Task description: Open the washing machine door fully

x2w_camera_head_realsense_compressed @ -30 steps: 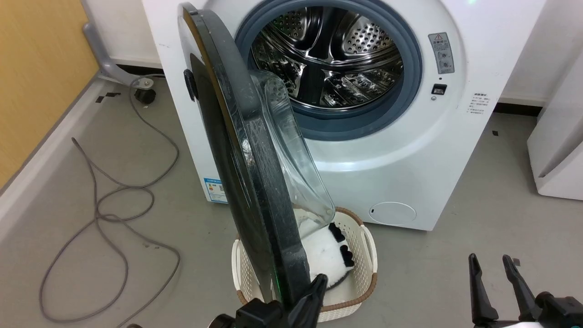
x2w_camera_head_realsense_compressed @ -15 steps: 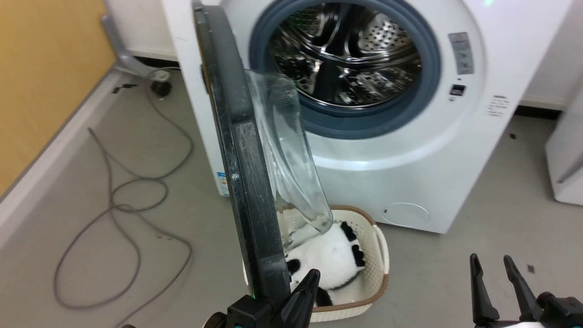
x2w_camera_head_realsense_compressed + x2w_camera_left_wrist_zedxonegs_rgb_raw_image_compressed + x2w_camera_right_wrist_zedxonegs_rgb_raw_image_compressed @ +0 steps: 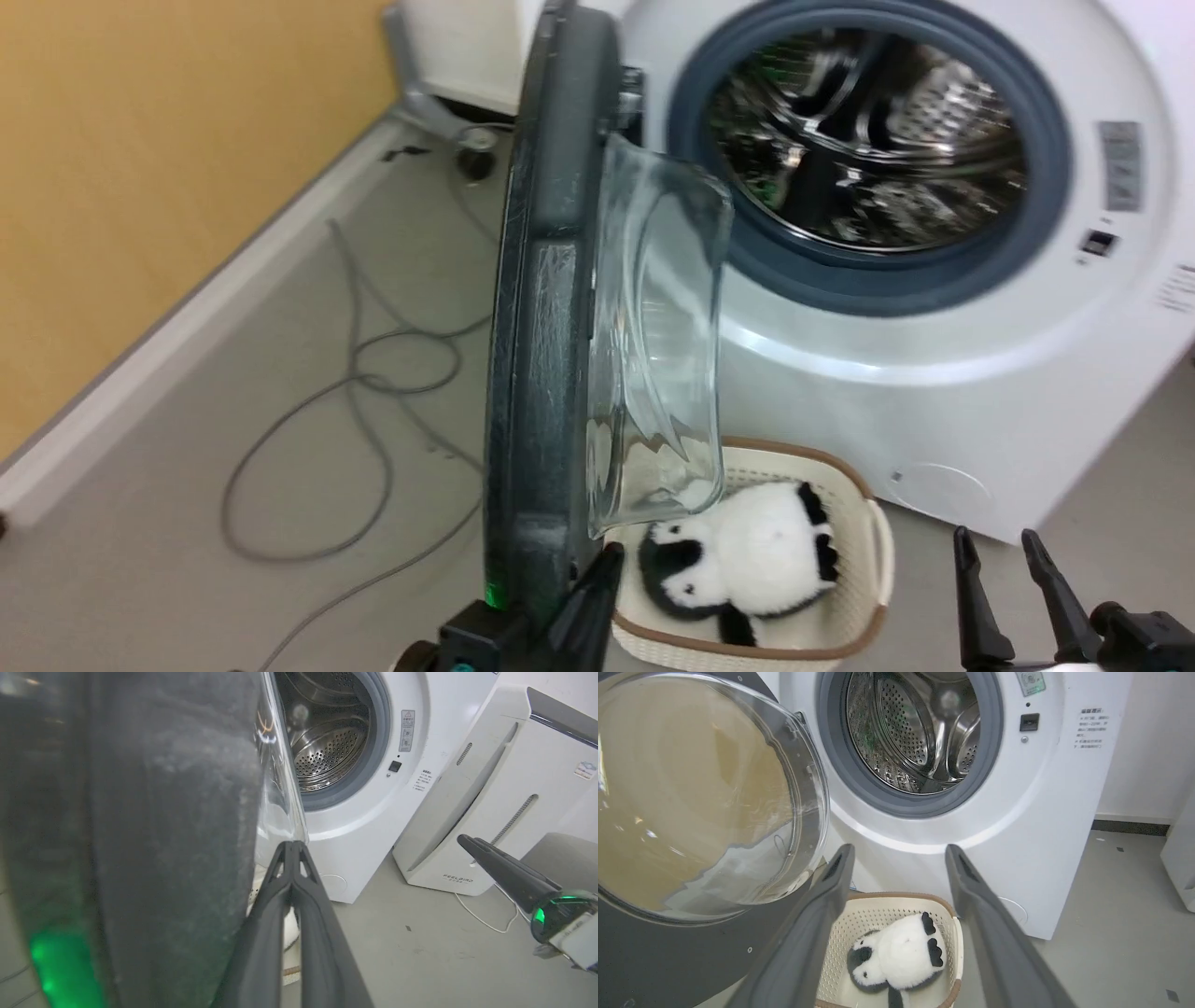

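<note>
**Door edge-on, view swung left**

Since a second ago the head camera has turned: the washer (image 3: 934,411) now sits further right in the picture and the yellow wall (image 3: 140,187) takes up more of the left. The door (image 3: 541,327), whose black outer face showed then, is now seen almost straight along its thick grey rim. It stands out from the washer's front on its left-side hinge, the glass bowl (image 3: 653,355) bulging to the right.

Nearest, the left gripper (image 3: 291,851) is still at the door's lower edge, fingers pressed together on nothing, lying along the inner side of the rim. Whether they touch it I cannot tell. The right gripper (image 3: 993,537) hangs at lower right, fingers spread and empty, well apart from the door.

Just beyond, a basket (image 3: 873,551) with a toy panda (image 3: 756,551) stands on the floor under the bowl, close to the washer.

On the door's outer side, floor runs to the wall's skirting, crossed by a looped cable (image 3: 373,373). Right of the washer stands a white appliance (image 3: 490,812).
</note>
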### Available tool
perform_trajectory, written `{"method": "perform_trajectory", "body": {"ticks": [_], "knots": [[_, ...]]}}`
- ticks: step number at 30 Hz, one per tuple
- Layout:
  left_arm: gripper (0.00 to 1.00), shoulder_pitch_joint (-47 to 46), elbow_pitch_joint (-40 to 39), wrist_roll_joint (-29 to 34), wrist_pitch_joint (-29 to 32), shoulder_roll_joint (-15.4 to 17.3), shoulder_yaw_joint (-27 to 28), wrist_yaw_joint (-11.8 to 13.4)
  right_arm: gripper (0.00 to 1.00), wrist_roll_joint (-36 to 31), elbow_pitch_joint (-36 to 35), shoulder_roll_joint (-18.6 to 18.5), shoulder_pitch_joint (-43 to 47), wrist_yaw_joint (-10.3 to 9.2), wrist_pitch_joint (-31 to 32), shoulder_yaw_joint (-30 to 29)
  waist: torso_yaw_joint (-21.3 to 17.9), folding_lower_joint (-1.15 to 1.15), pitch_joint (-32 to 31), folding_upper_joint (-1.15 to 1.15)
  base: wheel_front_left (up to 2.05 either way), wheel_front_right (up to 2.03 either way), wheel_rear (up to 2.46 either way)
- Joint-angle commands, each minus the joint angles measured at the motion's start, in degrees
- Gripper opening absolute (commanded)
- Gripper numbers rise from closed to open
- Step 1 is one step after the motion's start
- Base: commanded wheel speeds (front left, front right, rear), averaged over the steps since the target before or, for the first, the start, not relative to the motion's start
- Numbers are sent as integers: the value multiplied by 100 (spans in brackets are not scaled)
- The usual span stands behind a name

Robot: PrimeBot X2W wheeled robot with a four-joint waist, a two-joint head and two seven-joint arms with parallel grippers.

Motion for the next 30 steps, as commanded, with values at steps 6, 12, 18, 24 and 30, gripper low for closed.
{"method": "perform_trajectory", "body": {"ticks": [6, 12, 18, 24, 30], "knots": [[0, -116, 51, -106, -47, 177, 264, 118, 100, -22, 54, 18, -12, 5, -25, 117, 482, 0, 12, 0, 0, 0, 0], [0, -178, 191, -227, -156, 280, 535, 191, 100, -74, 41, 18, -59, 5, -25, 177, 669, 0, 88, 0, 0, 0, 0], [0, -306, 294, -370, -303, 349, 797, 225, 100, -242, 0, 18, -133, 5, -25, 236, 719, 0, 308, 0, 0, 0, 0], [0, -507, 431, -576, -457, 389, 1153, 286, 100, -396, -52, 18, -182, 5, -24, 246, 687, 0, 649, 0, 0, 0, 0], [0, -865, 704, -816, -575, 523, 1595, 284, 100, -530, -143, -42, -236, 5, 32, 188, 647, 0, 1022, 0, 0, 0, 0]]}}
